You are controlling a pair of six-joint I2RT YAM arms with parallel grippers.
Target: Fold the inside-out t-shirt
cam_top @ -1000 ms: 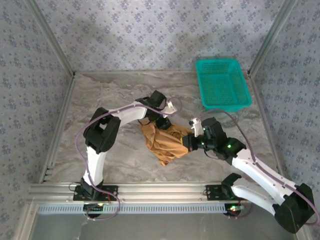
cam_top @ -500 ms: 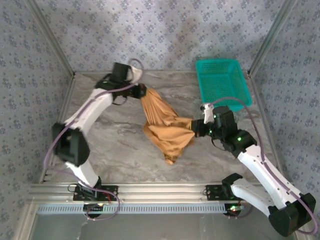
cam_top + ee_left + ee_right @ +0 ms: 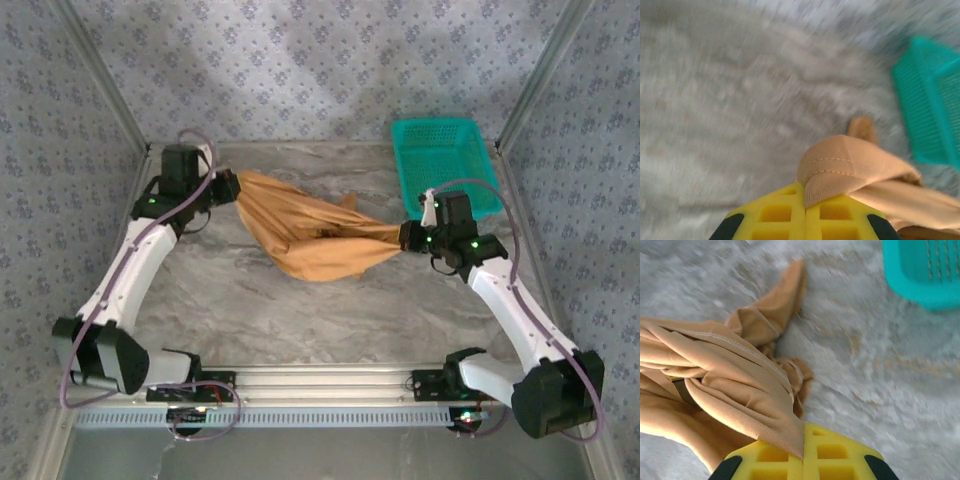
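The inside-out t-shirt is a tan-orange cloth stretched between my two grippers above the marble table, sagging in the middle. My left gripper at the back left is shut on a stitched hem of the shirt; its yellow jaws are pressed together with the fabric pinched between them. At the right, my right gripper is shut on another edge of the shirt, cloth caught between its closed yellow jaws. A loose end of the shirt trails onto the table.
A teal basket stands at the back right of the table, close behind the right gripper; its wall and corner show in the wrist views. Patterned walls and metal frame posts bound the table.
The left arm has swung from the table's middle to the back left, pulling the shirt with it. The right gripper has drawn right and back. The bunched shirt is now stretched out between them.
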